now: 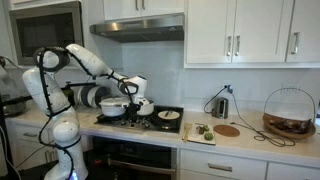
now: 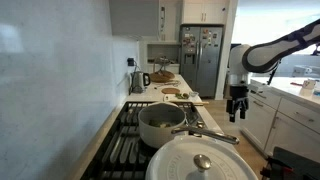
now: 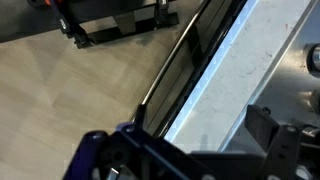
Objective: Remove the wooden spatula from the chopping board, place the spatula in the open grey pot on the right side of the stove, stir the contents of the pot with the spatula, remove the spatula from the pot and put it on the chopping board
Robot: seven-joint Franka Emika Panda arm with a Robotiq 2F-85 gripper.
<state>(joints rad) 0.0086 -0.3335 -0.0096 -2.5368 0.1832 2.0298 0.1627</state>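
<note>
Seen along the stove in an exterior view, the hand (image 2: 237, 112) hangs spread and empty beyond the stove's front edge, at 3 o'clock from the open grey pot (image 2: 160, 125). An exterior view facing the cabinets hides that gap, but it alone plainly shows the chopping board (image 1: 200, 132) on the table at 4 o'clock from the hand, with the spatula just left of it. The wrist view shows the wooden floor (image 3: 80, 90) and oven front (image 3: 205, 50) beneath the parted fingers.
</note>
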